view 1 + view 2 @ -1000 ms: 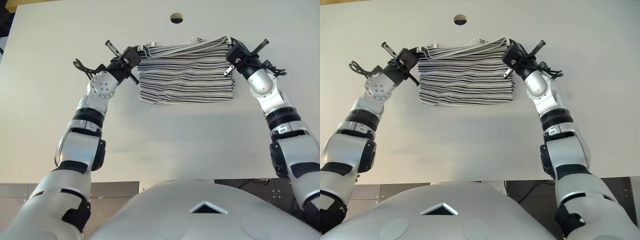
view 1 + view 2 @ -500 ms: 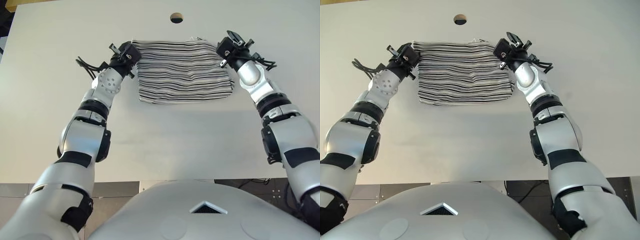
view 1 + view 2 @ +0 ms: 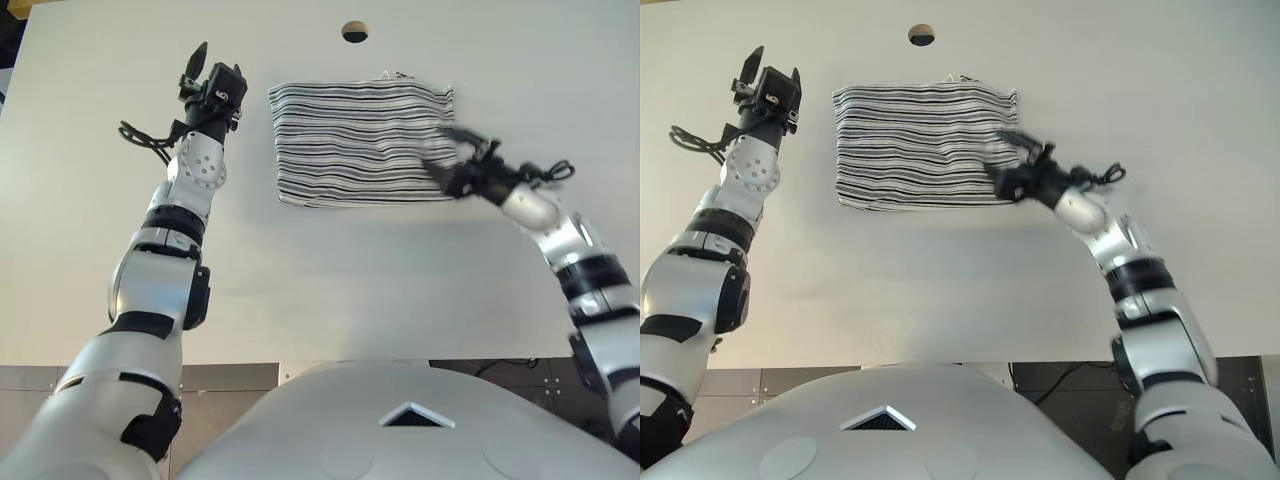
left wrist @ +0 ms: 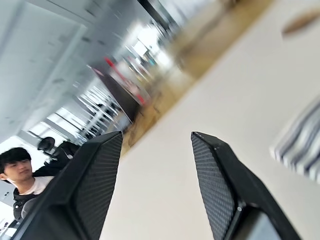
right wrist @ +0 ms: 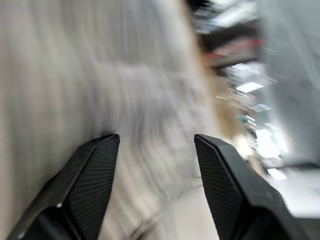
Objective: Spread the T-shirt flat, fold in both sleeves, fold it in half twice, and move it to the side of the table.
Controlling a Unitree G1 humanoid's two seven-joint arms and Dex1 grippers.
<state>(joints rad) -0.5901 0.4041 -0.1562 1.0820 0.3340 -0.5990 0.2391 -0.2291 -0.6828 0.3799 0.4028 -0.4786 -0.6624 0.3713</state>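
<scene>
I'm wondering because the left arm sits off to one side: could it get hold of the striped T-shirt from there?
Probably yes. The left gripper is open beside the T-shirt's left edge, with bare table between them and nothing in the way.

A: Wide white table (image 3: 300,280), and a round hole (image 3: 353,31) up at twelve o'clock.
B: Grey floor tiles (image 3: 230,378) showing at six; bright ceiling lights (image 4: 145,42) stretch down a long room.
</scene>
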